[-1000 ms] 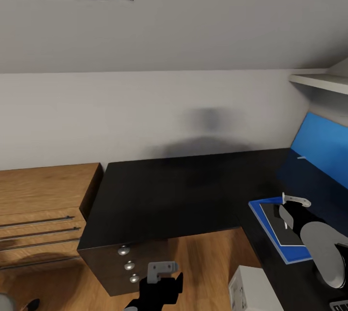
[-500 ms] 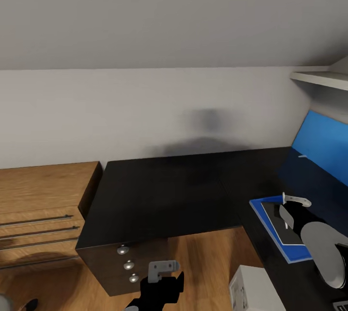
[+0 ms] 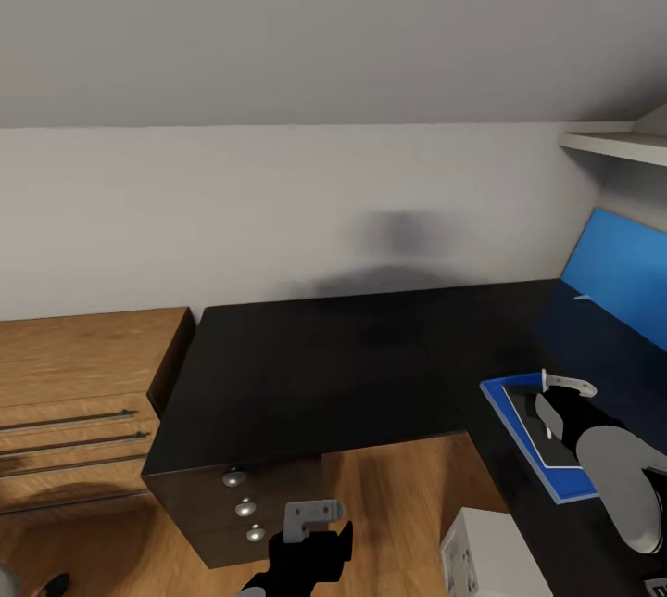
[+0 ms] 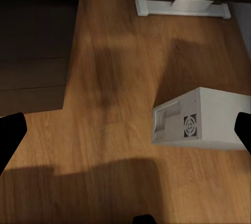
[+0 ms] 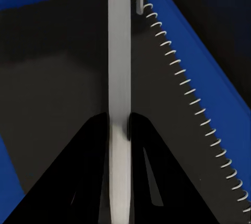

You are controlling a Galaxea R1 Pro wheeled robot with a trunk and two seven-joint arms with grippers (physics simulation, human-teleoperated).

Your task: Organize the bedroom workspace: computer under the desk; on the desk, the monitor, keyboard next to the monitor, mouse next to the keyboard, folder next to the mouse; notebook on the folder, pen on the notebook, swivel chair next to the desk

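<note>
One left gripper (image 3: 310,527) hangs low over the wood floor (image 4: 104,104), fingers spread wide with nothing between them. One white computer (image 4: 201,117) stands on that floor beside the desk (image 3: 315,365). One right gripper (image 3: 554,404) pinches the single pen (image 5: 119,78) above one notebook (image 5: 57,88), which lies on one blue folder (image 3: 505,402) near the desk's front edge. Three silver knobs (image 3: 245,508) front the drawers. The desk's left wing offers broad bare black surface; a wooden dresser (image 3: 83,393) adjoins it.

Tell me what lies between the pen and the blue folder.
The notebook: in the right wrist view the pen, pinched in the right tool, hangs over its dark cover, which lies on the folder.
</note>
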